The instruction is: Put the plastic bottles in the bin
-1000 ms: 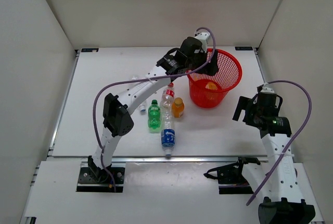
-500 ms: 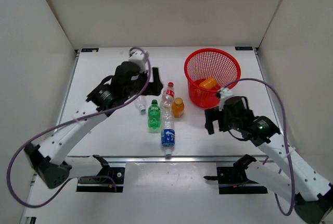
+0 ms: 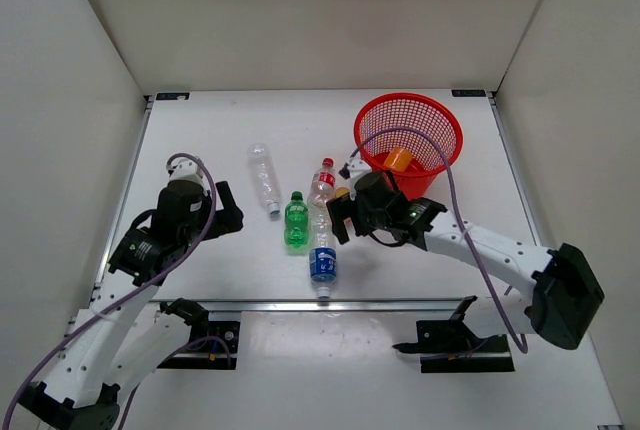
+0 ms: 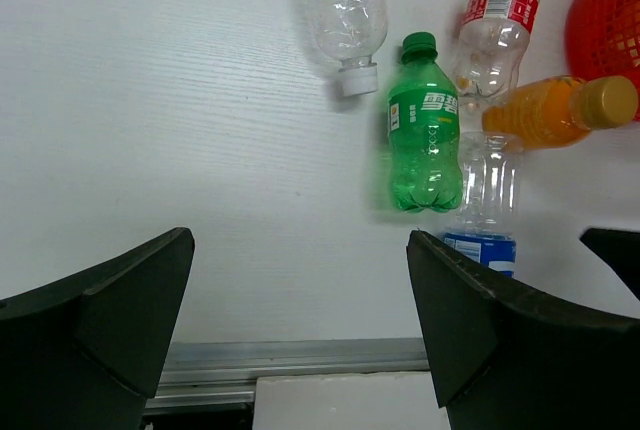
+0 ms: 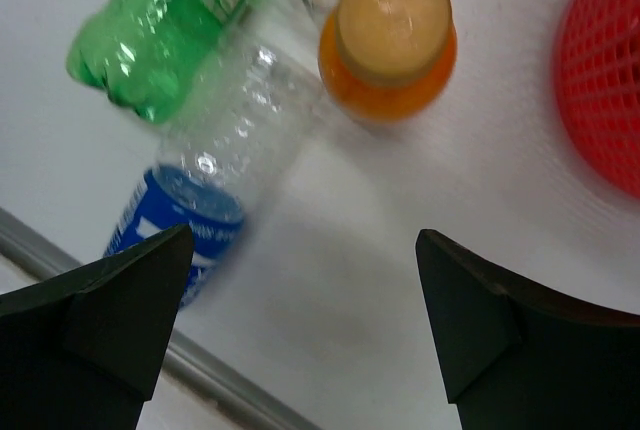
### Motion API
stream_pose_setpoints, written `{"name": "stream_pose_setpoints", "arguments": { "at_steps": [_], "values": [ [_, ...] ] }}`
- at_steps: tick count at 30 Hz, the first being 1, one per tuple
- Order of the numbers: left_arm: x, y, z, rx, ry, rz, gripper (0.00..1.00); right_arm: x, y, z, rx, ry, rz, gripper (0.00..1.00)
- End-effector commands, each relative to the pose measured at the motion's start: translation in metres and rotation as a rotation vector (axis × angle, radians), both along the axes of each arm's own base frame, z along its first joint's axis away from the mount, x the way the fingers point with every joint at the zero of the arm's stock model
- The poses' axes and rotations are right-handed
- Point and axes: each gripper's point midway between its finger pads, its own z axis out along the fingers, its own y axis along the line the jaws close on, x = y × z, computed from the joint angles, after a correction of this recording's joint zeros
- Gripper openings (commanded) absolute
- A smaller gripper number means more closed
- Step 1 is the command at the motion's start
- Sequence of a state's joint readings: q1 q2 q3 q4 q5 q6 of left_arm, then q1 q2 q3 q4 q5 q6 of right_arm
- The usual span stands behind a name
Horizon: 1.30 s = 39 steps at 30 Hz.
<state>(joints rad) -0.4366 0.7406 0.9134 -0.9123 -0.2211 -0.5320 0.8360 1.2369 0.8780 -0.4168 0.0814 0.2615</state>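
From above, one orange bottle [image 3: 400, 159] lies inside the red bin [image 3: 440, 122]. The plain clear bottle [image 3: 263, 176], green bottle [image 3: 296, 221], red-capped bottle [image 3: 322, 182] and blue-labelled bottle [image 3: 322, 258] lie on the table [image 3: 200, 130]. In the left wrist view, the left gripper [image 4: 300, 330] is spread wide and empty near the table's front edge. In the right wrist view, the right gripper [image 5: 305, 320] is likewise spread and empty, and the second orange bottle [image 5: 392, 40] stands cap-up ahead of it, near the bin.

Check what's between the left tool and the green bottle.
Nothing: bare table between left tool and green bottle, shown in the left wrist view.
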Motion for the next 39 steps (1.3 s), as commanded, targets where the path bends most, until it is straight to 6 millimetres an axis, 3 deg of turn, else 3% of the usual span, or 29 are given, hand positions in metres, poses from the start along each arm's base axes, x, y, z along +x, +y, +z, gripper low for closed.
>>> {"name": "stream_pose_setpoints", "arguments": {
  "at_steps": [1,6,10,16,25,28,33,35,39],
  "values": [
    [-0.008,0.001,-0.008,0.013,0.044,-0.008,0.98,0.041,0.035,0.030,0.110,-0.134,-0.015,0.91],
    [-0.010,0.000,-0.013,0.013,0.055,-0.019,0.98,0.080,0.031,0.016,0.040,-0.163,-0.154,0.90],
    [-0.010,0.003,-0.014,0.034,0.063,-0.022,0.99,0.100,0.023,0.006,0.061,-0.163,-0.209,0.88],
    [-0.008,0.002,-0.014,0.043,0.058,-0.036,0.99,0.113,0.025,-0.005,0.057,-0.161,-0.206,0.83],
    [-0.007,0.004,-0.014,0.042,0.055,-0.028,0.98,0.112,0.038,-0.022,0.103,-0.114,-0.186,0.77],
    [-0.009,0.006,-0.016,0.050,0.060,-0.023,0.99,0.112,0.040,-0.029,0.081,-0.107,-0.179,0.70],
    [-0.010,0.006,-0.015,0.040,0.061,-0.015,0.99,0.110,0.038,-0.021,0.038,-0.111,-0.180,0.39],
    [-0.010,0.005,-0.016,0.039,0.063,-0.018,0.99,0.102,0.039,-0.011,0.039,-0.124,-0.170,0.35],
    [-0.006,0.000,-0.017,0.029,0.071,-0.033,0.99,0.088,0.033,0.027,0.058,-0.169,-0.155,0.25]
  ]
}}
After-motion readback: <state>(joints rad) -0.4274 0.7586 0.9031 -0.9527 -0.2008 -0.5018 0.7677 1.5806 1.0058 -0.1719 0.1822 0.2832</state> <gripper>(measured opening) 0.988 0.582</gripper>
